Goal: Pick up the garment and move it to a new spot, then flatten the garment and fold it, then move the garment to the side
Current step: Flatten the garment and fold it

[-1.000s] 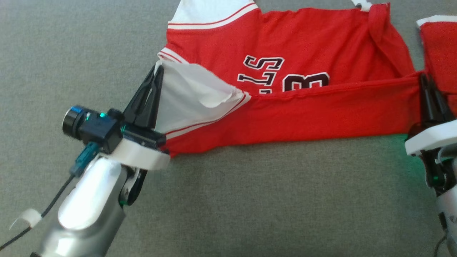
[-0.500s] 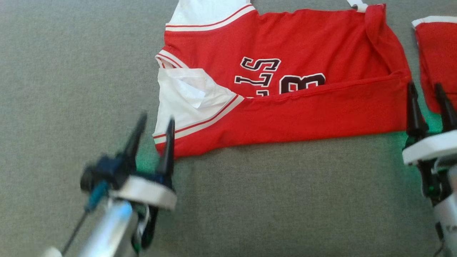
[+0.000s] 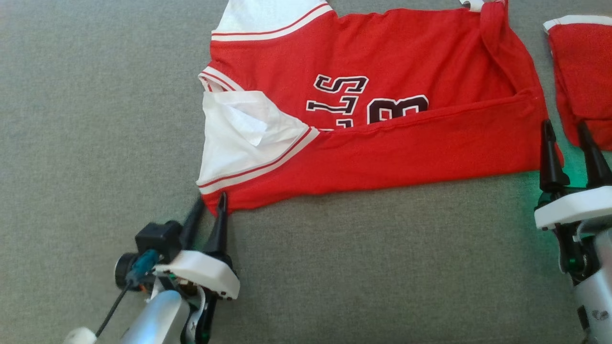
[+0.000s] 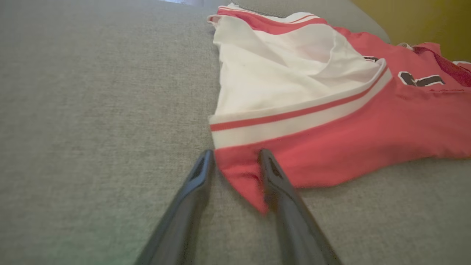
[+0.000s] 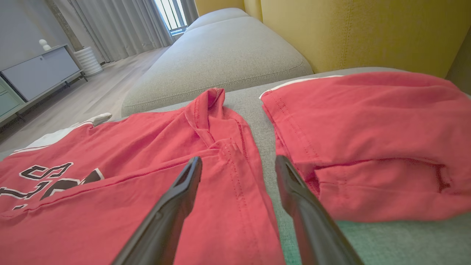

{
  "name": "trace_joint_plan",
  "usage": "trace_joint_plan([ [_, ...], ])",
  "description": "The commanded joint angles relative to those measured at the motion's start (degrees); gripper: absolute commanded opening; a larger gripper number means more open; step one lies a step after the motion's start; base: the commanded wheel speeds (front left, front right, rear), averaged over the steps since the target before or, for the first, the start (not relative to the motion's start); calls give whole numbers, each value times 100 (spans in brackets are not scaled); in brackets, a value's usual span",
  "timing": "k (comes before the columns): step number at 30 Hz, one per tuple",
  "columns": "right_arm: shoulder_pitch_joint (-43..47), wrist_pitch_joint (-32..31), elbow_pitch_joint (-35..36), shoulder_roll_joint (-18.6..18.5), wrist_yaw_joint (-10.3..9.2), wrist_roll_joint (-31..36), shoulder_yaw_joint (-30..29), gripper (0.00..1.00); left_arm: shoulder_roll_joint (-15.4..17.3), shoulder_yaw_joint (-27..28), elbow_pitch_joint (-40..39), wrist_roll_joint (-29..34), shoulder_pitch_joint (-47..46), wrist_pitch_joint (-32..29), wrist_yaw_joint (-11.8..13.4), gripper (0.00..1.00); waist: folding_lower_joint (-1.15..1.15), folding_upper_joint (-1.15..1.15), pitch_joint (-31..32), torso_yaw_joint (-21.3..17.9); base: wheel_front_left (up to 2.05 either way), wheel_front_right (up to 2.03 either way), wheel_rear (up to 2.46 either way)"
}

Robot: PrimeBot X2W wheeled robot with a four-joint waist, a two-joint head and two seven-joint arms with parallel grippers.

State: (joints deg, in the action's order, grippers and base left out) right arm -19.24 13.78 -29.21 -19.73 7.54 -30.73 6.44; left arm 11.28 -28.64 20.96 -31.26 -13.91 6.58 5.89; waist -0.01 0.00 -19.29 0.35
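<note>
While the garment (image 3: 411,52) lies spread on the grey cushion (image 3: 358,267), its long axis runs left to right across the head view. The near long edge is turned up as 1 folded band (image 3: 420,148) below the printed lettering.

Left gripper (image 3: 210,200): stationed at the garment's near-left corner, pointing away from the robot. Its 2 fingers stand a narrow gap apart. In the left wrist view the red corner tip (image 4: 243,180) lies between them, and nothing is clamped.

Right gripper (image 3: 564,126): stationed at the band's right end, fingers wide apart and holding nothing. 1 finger sits over the garment's right hem; the other reaches the edge of a second red garment (image 3: 583,71).

Assessment: each arm is nearest its own end of the band, so a 2-handed lift along the long axis appears feasible. The left side looks ready to close. The right side likely needs a small shift toward the garment first.

Obstructions: the second red garment lies just beside the right hem, parted from it by a thin strip of cushion, and could be caught by mistake. A rumpled white sleeve panel (image 3: 234,138) sits just beyond the left corner and may drag. The yellow backrest (image 5: 349,29) stands well apart.
</note>
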Motion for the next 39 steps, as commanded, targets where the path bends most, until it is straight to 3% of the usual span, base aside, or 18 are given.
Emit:
trace_joint_plan([
  [1,-8,53,133,-47,-5,31,43,100,78,60,29,-34,-24,-142,13,24,1,0,2,-2,0,0,0],
  [2,-8,35,112,-40,-5,32,44,100,87,43,24,-40,-18,-187,8,0,1,0,5,0,0,0,0],
  [14,-124,-762,-666,184,-5,339,-255,100,334,35,-437,5,115,-210,80,0,1,0,107,109,0,0,0],
  [15,-144,-825,-697,213,-5,379,-277,81,367,36,-483,18,124,-218,94,0,1,0,115,117,0,0,0],
  [17,-163,-932,-712,260,-5,427,-294,0,413,39,-585,41,141,-219,125,0,1,0,141,136,0,0,0],
  [26,249,-1266,-347,116,-5,409,-422,0,669,-7,-1137,110,518,-348,296,0,1,0,467,209,0,0,0],
  [32,1028,-1556,264,-174,-5,346,-701,0,890,-88,-1657,146,1075,-488,469,0,1,0,700,266,0,0,0],
  [39,1912,-1970,1073,-231,-5,348,-1052,0,957,-295,-2053,118,1630,-688,584,0,1,0,896,273,0,0,0],
])
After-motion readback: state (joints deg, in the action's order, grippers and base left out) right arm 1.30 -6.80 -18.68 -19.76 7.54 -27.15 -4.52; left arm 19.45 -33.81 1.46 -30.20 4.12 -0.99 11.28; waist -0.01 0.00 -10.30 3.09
